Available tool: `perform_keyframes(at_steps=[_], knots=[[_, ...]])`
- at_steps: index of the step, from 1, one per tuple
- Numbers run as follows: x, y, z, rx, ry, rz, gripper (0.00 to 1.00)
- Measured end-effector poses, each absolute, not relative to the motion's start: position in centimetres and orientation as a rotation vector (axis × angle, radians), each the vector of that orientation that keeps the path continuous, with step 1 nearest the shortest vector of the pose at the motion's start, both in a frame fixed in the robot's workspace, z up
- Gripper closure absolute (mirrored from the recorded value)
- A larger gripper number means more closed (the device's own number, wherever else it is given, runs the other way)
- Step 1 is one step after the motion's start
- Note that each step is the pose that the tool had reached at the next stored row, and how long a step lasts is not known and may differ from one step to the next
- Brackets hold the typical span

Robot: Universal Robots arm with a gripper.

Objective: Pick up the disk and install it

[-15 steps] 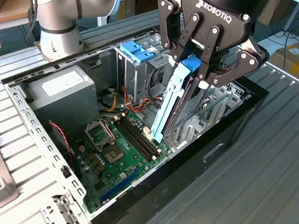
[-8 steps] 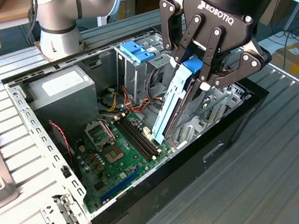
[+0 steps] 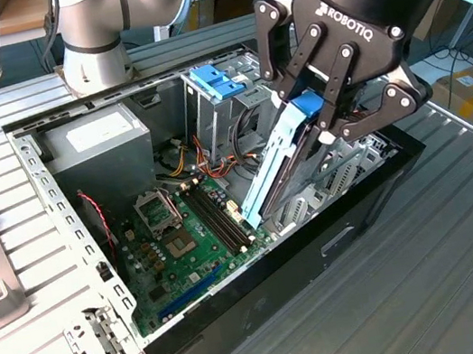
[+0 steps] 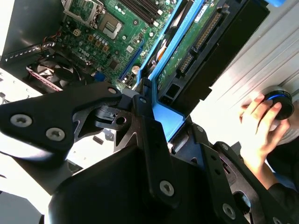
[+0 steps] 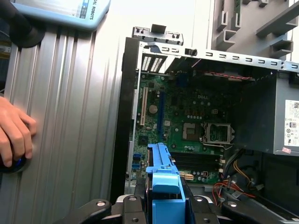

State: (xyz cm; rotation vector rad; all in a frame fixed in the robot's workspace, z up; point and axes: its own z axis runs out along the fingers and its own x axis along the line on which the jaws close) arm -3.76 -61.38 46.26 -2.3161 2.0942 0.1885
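The claw (image 3: 322,116) is matte black with silver screws. The disk (image 3: 285,164) wears a light-blue frame over grey metal. The motherboard (image 3: 184,241) is deep green, the case (image 3: 322,244) black, the ribbed table (image 3: 436,270) pale silver-grey.

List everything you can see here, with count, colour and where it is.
computer case: one, black, open on the ridged metal table
motherboard: one, green, on the case floor
power supply: one, grey, in a corner of the case, by the arm's base
blue plastic piece: one, at the case's far side in the exterior view
disk: one, grey with light-blue rails, tilted above the motherboard
person's hand: one, on a dark knob, on the table
end effector: one, black, shut on the disk
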Motion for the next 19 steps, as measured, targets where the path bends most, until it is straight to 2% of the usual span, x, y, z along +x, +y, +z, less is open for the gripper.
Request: perform_keyframes(at_steps=[19], knots=[[-3.53, -61.62, 46.15, -2.316, 2.094, 0.188, 0.63]])
